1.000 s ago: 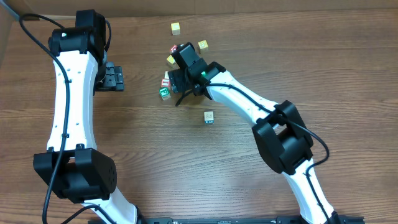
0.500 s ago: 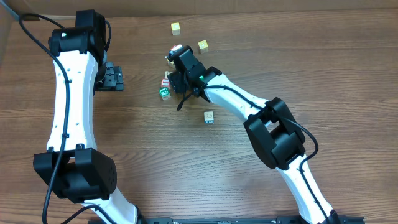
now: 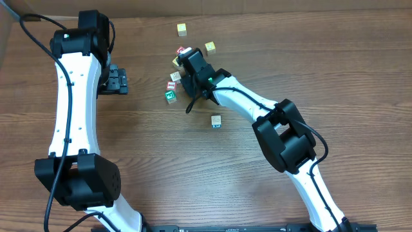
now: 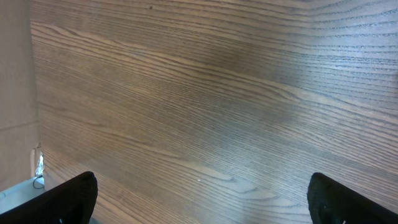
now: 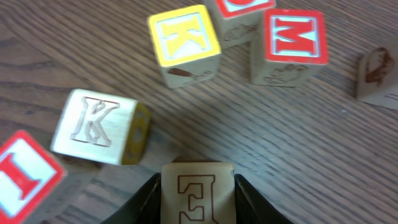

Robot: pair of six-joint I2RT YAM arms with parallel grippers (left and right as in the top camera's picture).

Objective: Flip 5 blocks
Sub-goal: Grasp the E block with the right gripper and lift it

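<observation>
Right gripper clamps the E block among the blocks clustered near the table's far edge. Left gripper gapes wide, idle. Flips already done can't be counted; this one looks barely begun

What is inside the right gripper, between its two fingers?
A pale wooden block with a letter E on top sits between the fingers of the right gripper, which touch both its sides. The block's underside and the table below it are covered and cannot be seen.
</observation>
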